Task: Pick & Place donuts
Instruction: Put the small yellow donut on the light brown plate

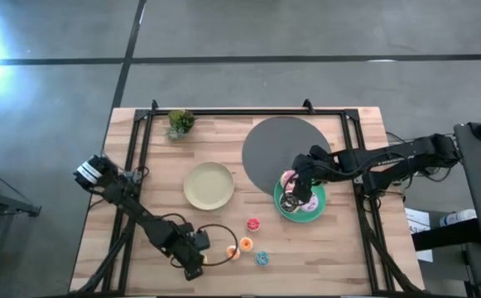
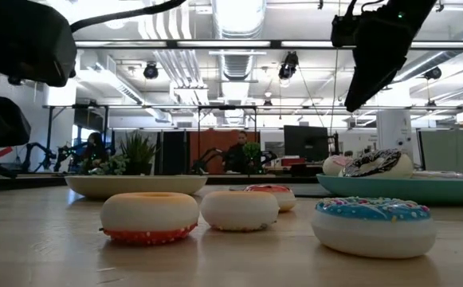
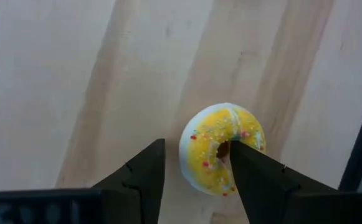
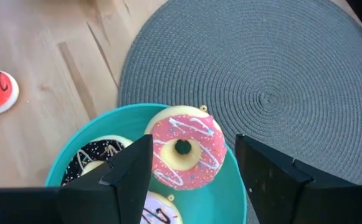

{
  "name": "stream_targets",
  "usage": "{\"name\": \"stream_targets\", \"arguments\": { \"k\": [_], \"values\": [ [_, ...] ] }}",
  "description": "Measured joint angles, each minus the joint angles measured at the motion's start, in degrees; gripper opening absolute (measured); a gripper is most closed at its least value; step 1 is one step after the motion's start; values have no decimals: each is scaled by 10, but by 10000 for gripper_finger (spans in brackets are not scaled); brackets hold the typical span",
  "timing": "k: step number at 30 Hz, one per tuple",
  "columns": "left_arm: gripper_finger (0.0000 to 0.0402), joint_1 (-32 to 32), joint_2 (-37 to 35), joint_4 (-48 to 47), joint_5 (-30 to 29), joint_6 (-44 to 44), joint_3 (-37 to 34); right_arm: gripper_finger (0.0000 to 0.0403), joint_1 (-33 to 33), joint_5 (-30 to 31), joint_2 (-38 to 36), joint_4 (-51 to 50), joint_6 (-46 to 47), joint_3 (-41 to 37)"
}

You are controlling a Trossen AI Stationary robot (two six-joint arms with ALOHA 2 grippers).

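Your left gripper point(image 3: 193, 177) hangs over the bare wooden table point(image 1: 339, 257) near its front edge, with its fingers open and nothing held. The yellow donut point(image 3: 221, 147) lies flat on the wood directly below. One finger sits over the donut's centre hole; the other is just outside its rim, so the jaws straddle one side of the ring, not the whole of it. That looks like the grip you want. Come straight down and close gently on that side of the ring. The toy looks smooth and light, so a slanted approach may nudge it away.

Close by this gripper, on the side away from the arm's base, lie an orange donut point(image 1: 245, 244), a red donut point(image 1: 252, 224) and a blue donut point(image 1: 262, 258). Keep the descent narrow so you don't knock the orange one. The cream plate point(image 1: 209, 185) is a little farther off toward the middle of the table.

Your right gripper point(image 4: 193, 180) hovers with its fingers partly open over the teal plate point(image 4: 227, 199), holding nothing. Right between its fingers lies the pink donut point(image 4: 187, 149), with the chocolate donut point(image 4: 100, 155) beside it on the same plate and the edge of a third donut just showing. The grey mat point(image 4: 280, 81) lies just beyond the plate.
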Motion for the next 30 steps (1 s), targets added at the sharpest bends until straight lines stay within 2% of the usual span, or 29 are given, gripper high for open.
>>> {"name": "stream_targets", "arguments": {
  "k": [4, 11, 14, 17, 20, 22, 26, 30],
  "values": [
    [113, 0, 11, -8, 0, -11, 7, 219, 0, 2, 0, 0, 1, 0],
    [11, 4, 11, -11, -5, -2, 6, 219, 0, 3, 0, -2, 0, 0],
    [5, 13, -13, -35, -15, -4, 6, 219, 0, 3, 0, -2, 0, 0],
    [2, 36, -73, -115, -72, -8, 9, 219, 0, 4, -1, -2, -1, 0],
    [1, 82, -140, -183, -139, -2, -6, 219, 0, 8, -1, -2, -1, 0],
    [1, 134, -181, -178, -153, 19, -30, 219, 0, 17, -1, -1, -1, 0],
    [1, 254, -213, -159, -141, 76, -72, 219, 0, 19, -1, 0, 0, 0],
    [7, 337, -214, -157, -77, 117, -97, 219, 0, 19, -2, 0, 16, 0]
  ]
}}
